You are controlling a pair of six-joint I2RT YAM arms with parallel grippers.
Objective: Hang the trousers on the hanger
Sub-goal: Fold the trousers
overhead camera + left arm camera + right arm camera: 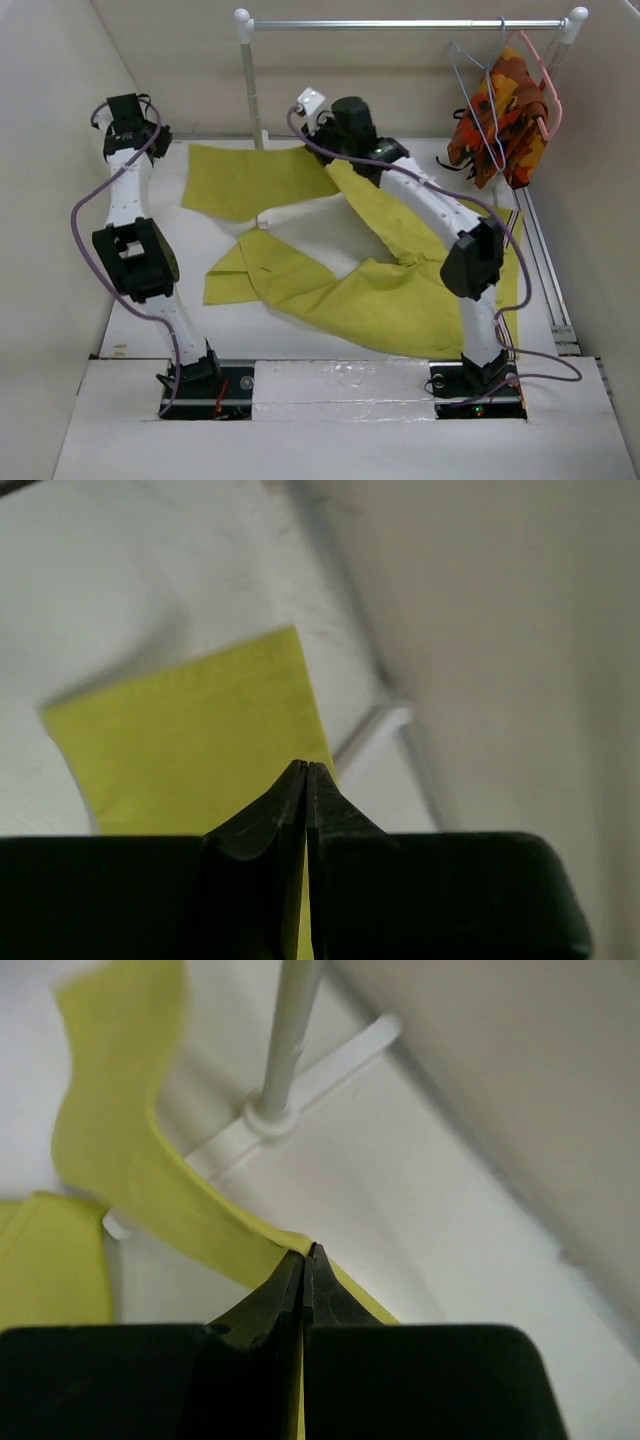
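A: Near the arm bases, how are the trousers [380, 290] laid?

B: They are spread on the table [310, 235], long axis running lower right to upper left. One leg is pinched in the closed right tool [308, 1252], presumably for lifting. The left tool [306, 768] is shut; a grip cannot be confirmed. The hanger [490, 115] is hung upper right, on the rail [400, 24].

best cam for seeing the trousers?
Top external: the trousers show whole, spread crumpled across the table. Left wrist catches only one flat yellow end; right wrist only a lifted strip running down to its fingertips and another yellow leg end at the left edge.
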